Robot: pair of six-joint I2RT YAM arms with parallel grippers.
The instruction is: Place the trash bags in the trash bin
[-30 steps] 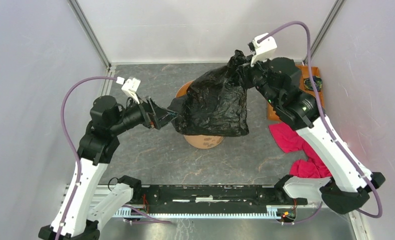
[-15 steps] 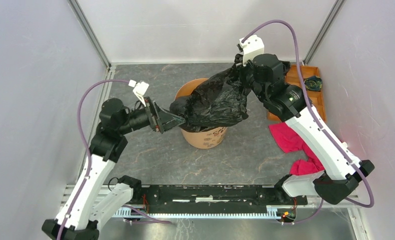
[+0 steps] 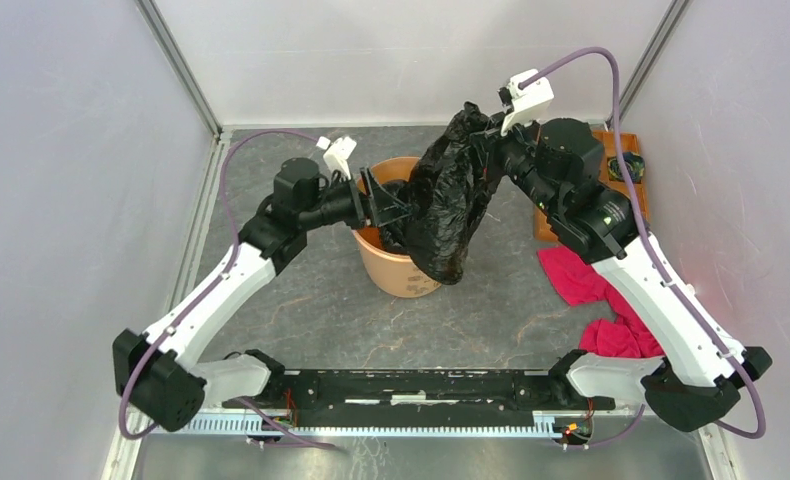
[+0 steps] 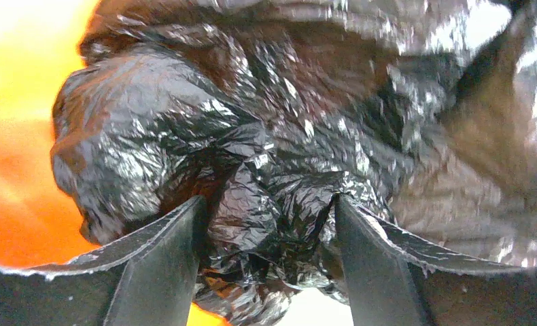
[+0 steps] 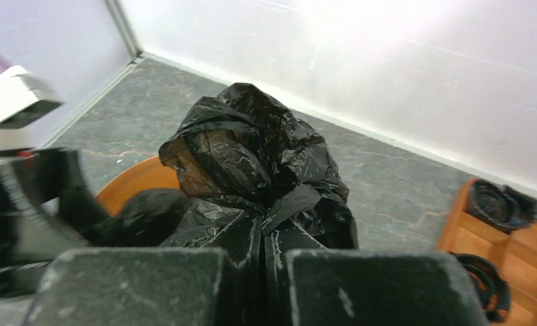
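Trash bags (image 3: 446, 205) hanging over the trash bin (image 3: 396, 275)
Right gripper (image 5: 254, 265) pinches the top; left gripper (image 4: 267, 204) straddles a bunched fold, grip unclear.

Plain white walls (image 3: 421, 50), grey marbled tabletop (image 3: 301, 300), metal corner posts (image 3: 176, 60), bright even light
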